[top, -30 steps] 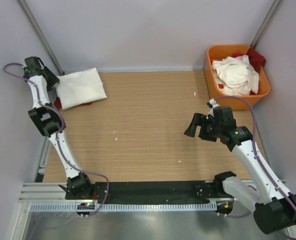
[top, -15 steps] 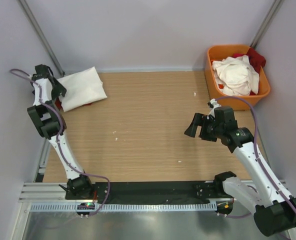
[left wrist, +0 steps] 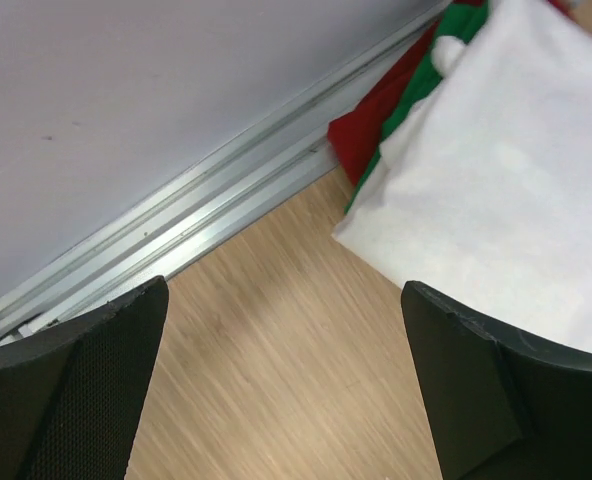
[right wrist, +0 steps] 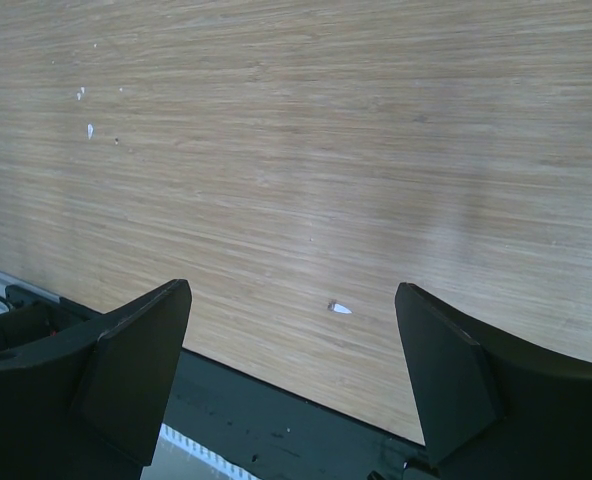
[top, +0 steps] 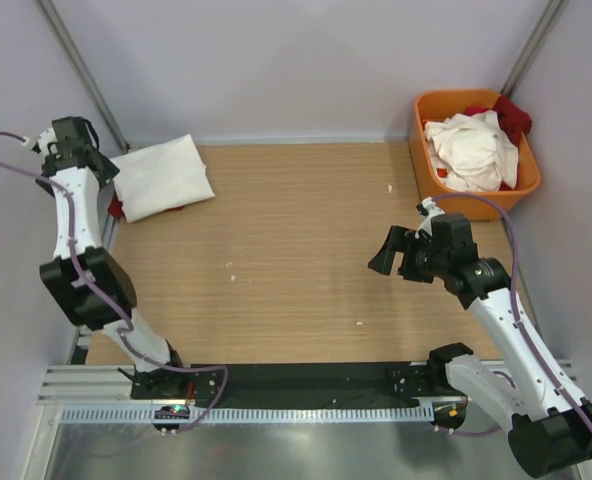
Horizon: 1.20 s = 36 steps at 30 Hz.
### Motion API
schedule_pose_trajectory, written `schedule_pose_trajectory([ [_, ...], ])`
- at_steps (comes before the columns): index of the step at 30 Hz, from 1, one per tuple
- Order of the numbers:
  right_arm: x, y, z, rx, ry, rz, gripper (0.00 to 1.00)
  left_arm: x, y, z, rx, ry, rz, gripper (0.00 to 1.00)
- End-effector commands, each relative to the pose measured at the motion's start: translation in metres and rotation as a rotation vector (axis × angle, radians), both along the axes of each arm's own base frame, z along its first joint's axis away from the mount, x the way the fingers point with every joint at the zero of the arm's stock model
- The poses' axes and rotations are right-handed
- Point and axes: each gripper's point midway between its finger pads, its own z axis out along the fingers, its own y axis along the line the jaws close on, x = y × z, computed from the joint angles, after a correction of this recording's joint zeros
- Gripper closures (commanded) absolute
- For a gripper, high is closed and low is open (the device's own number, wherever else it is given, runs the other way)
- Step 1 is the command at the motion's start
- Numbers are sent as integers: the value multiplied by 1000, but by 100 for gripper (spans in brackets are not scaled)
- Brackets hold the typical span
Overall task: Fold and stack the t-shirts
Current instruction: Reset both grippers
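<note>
A folded white t-shirt (top: 162, 175) tops a small stack at the table's back left corner, with red cloth (top: 117, 208) peeking out beneath it. In the left wrist view the white t-shirt (left wrist: 521, 190) covers green (left wrist: 406, 130) and red (left wrist: 376, 125) shirts. My left gripper (top: 88, 160) hovers just left of the stack, open, nothing between its fingers (left wrist: 96, 370). My right gripper (top: 391, 250) hangs open over bare wood at the right, empty, its fingertips (right wrist: 141, 350) wide apart. More crumpled white (top: 473, 150) and red (top: 511, 112) t-shirts fill the tub.
The orange plastic tub (top: 423, 150) stands at the back right corner. Grey walls and an aluminium rail (left wrist: 186, 235) close the table's left and back sides. A black strip (top: 306, 380) runs along the near edge. Small white specks (right wrist: 341, 308) dot the wood.
My left gripper let go of the stack, opened wide and pulled back to the left while the arm's elbow swung outward and toward the near edge. The right arm has barely moved.
</note>
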Motion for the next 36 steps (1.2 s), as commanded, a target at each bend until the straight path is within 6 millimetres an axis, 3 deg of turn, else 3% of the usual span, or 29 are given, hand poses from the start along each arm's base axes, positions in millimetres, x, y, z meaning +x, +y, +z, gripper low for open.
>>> schedule_pose_trajectory([
  [1, 4, 1, 8, 3, -53, 8, 10, -3, -38, 39, -4, -159, -74, 0],
  [2, 4, 1, 9, 3, -58, 3, 11, -6, -58, 29, -15, -141, -115, 0],
  [3, 4, 0, 12, 7, -70, 2, 10, -12, -74, 47, -22, -199, -163, 0],
  [4, 3, 2, 15, 15, -78, 8, 11, -11, -88, 52, -24, -227, -206, 0],
  [5, 2, 2, 16, 19, -86, 13, 11, -17, -102, 44, -39, -217, -244, 0],
  [7, 0, 4, 24, 34, -112, 26, 11, -17, -159, 58, -107, -284, -448, 0],
  [11, -4, 4, 38, 62, -141, 12, 11, -43, -255, 54, -147, -242, -800, 0],
  [13, -6, 6, 48, 90, -160, 2, 10, -58, -278, 54, -140, -228, -900, 0],
  [14, -7, 3, 55, 99, -189, -17, 11, -74, -301, 54, -159, -234, -1003, 0],
  [16, -8, 0, 62, 122, -207, -63, 11, -90, -318, 58, -119, -256, -1140, 0],
  [17, -6, -5, 63, 116, -220, -99, 10, -105, -321, 61, -63, -281, -1169, 0],
  [19, -8, -13, 73, 133, -252, -159, 10, -109, -318, 78, 26, -391, -1169, 0],
  [20, -6, -19, 76, 129, -272, -204, 10, -113, -317, 69, 38, -422, -1172, 0],
  [21, -8, -23, 83, 138, -297, -228, 9, -119, -320, 100, 68, -598, -1197, 0],
  [22, -9, -26, 88, 152, -310, -254, 9, -125, -320, 110, 66, -691, -1188, 1],
  [23, -10, -29, 91, 153, -322, -272, 8, -129, -321, 88, 41, -702, -1183, 0],
  [24, -10, -35, 98, 150, -350, -304, 8, -139, -318, 119, 53, -873, -1156, 0],
  [25, -11, -39, 101, 147, -358, -326, 8, -143, -317, 122, 13, -930, -1120, 0],
  [26, -13, -42, 102, 141, -362, -338, 8, -145, -316, 113, 10, -941, -1112, 0],
  [30, -19, -70, 110, 70, -421, -448, 8, -149, -308, 138, 73, -1014, -1096, 0],
  [34, -30, -124, 118, -65, -448, -705, 7, -130, -300, 161, 113, -994, -1018, 0],
  [36, -37, -142, 132, -110, -466, -780, 7, -121, -299, 156, 97, -951, -992, 0],
])
